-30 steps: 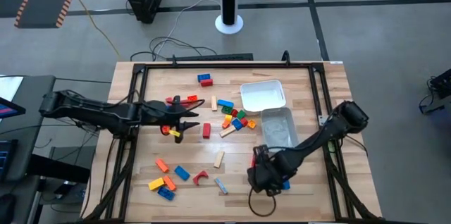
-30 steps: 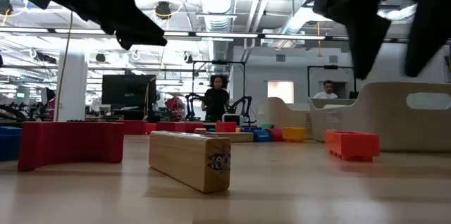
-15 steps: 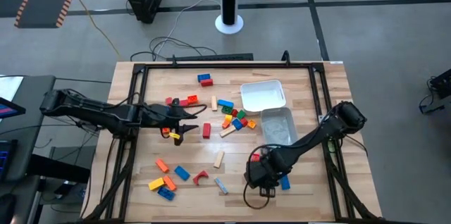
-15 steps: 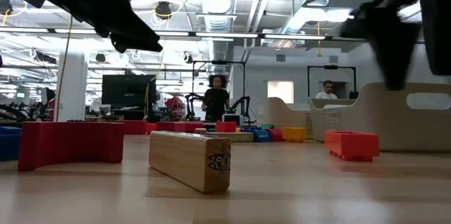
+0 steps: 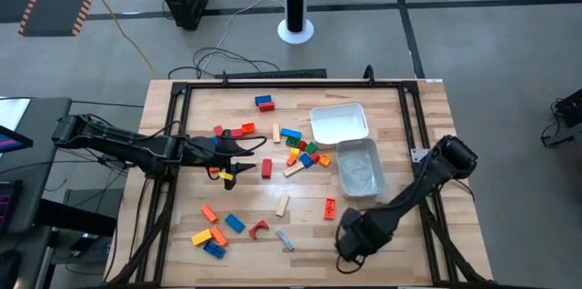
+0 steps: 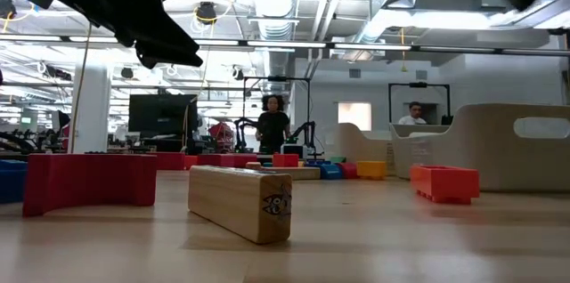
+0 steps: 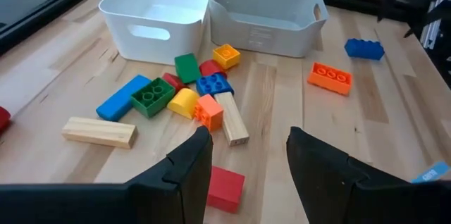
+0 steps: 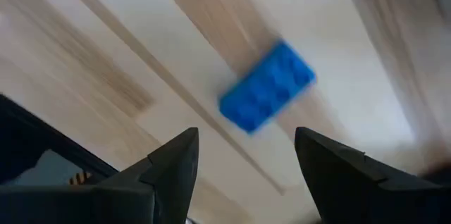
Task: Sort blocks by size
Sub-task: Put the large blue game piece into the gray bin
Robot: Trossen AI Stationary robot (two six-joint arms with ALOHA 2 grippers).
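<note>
While the left tool (image 5: 238, 156) hangs over the middle of the pale wooden table (image 5: 300, 244) with its 2 dark fingers apart and empty, a small red oblong plastic block (image 7: 226, 189) lies on the wood directly below and between them, so that arm is plainly the nearer one for it. The block sits flat and reads as oblong, with a clear long axis running front to back. Just beyond it lies the mixed cluster of coloured bricks (image 7: 184, 91), then the white plastic tub (image 7: 156, 14) and the clear tub (image 7: 262, 13). The right tool (image 5: 350, 244) hovers near the table's front edge, fingers spread and empty, over a short blue studded brick (image 8: 266, 94) that lies skewed across its gap.
</note>
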